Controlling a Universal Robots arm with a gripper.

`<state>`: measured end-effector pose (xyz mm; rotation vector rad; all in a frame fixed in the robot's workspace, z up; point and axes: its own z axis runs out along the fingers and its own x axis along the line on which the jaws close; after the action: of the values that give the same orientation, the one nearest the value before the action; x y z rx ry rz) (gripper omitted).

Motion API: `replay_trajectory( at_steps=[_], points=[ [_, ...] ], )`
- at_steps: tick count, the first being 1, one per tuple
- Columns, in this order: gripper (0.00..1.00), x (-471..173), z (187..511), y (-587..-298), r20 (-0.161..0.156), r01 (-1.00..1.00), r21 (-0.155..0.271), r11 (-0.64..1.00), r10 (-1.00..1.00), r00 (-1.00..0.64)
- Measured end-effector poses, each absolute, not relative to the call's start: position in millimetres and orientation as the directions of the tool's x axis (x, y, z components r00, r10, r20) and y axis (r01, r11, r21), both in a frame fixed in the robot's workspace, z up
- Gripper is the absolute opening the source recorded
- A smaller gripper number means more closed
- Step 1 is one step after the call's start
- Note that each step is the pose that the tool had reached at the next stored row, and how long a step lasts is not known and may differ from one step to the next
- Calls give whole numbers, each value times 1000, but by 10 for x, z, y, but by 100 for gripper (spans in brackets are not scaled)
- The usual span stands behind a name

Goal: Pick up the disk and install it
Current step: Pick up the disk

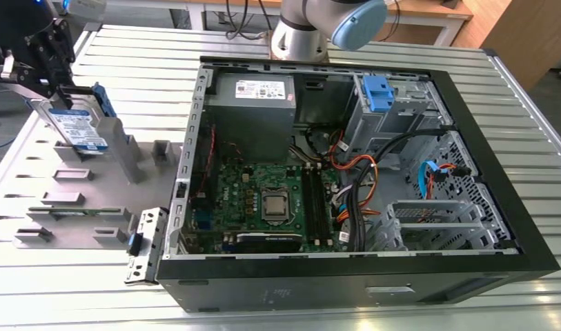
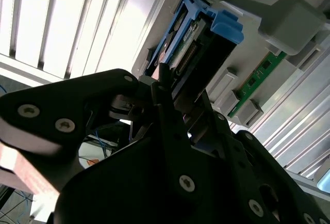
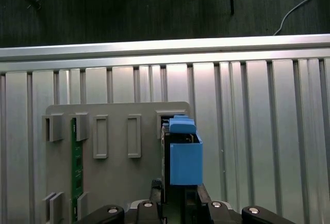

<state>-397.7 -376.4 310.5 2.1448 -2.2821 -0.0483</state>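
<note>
The disk (image 1: 78,129) stands on edge in a slot of the grey holder plate (image 1: 41,172) at the exterior view's left. It is silver with a blue-and-white label and blue side rails. My gripper (image 1: 64,93) reaches down from above onto its top edge. In the second wrist view the black fingers (image 2: 165,87) sit against both sides of the disk (image 2: 191,53), just below its blue handle tab (image 2: 227,25). The first wrist view shows the disk (image 3: 184,157) end-on, with my gripper (image 3: 178,201) closed around it.
An open black computer case (image 1: 501,172) lies at the centre and right, with a grey power-supply box (image 1: 252,103), a motherboard (image 1: 271,200) and a blue bracket (image 1: 377,93) in its drive cage. A green memory stick (image 1: 78,212) sits in the holder plate. The arm's base (image 1: 308,27) stands behind the case.
</note>
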Motion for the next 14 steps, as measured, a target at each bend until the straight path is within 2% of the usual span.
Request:
replay_trajectory(
  at_steps=[14],
  points=[
    [35, -3977, 3204, -3764, -14, -998, 29, 62, -998, -62]
  ],
)
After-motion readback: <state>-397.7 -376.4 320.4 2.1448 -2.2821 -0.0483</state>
